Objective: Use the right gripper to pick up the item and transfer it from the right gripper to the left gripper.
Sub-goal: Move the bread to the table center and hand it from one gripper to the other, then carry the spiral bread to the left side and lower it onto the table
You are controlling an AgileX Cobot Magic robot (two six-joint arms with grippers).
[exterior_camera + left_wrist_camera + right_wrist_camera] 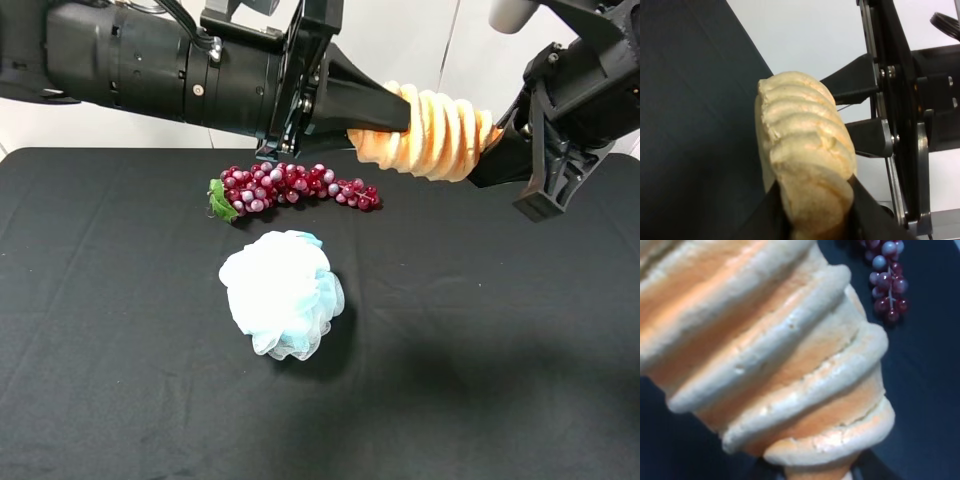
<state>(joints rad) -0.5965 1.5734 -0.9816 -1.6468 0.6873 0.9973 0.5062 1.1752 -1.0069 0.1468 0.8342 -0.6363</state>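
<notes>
- High cam: off my arms, up above the desk's (100, 400) near edge, facing down toward its far edge and the white wall (400, 30). Mid distance, most of the top in frame.
- Left wrist cam: on my left arm, looks out along my left gripper (815, 215). The loaf (805, 160) is very near, with desk on one side and wall behind.
- Right wrist cam: on my right arm, pressed close to the loaf, which nearly fills the frame. Grapes (888, 280) and desk beyond.
- Shared: loaf in all three; grapes in high and right wrist only.
</notes>
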